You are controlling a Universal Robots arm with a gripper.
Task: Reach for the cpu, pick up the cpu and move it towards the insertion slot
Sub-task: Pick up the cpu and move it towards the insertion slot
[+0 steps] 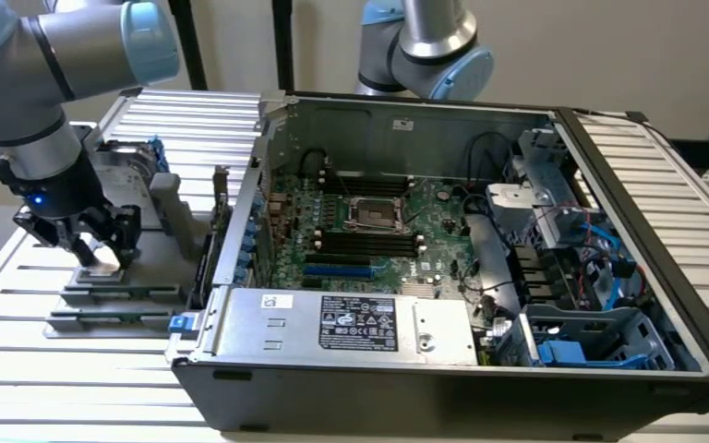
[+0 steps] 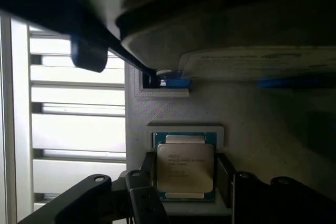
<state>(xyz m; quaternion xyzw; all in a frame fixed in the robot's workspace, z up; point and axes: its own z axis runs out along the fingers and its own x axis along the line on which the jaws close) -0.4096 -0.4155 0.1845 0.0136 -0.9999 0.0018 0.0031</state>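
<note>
The exterior view looks down from high and well back over the computer case (image 1: 453,397) and surface (image 1: 34,388); the wrist view sits close, seemingly straight above the cpu (image 2: 185,167) both share

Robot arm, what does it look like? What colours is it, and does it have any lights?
The arm is made of round silver-grey tubes with pale blue caps on its joints. Near the end it turns black, with a small blue light glowing on it. The gripper is black too.

Silver-grey arm (image 1: 37,97) with pale blue joint caps (image 1: 151,41), black tool (image 1: 100,257), small blue light (image 1: 41,197)
</note>
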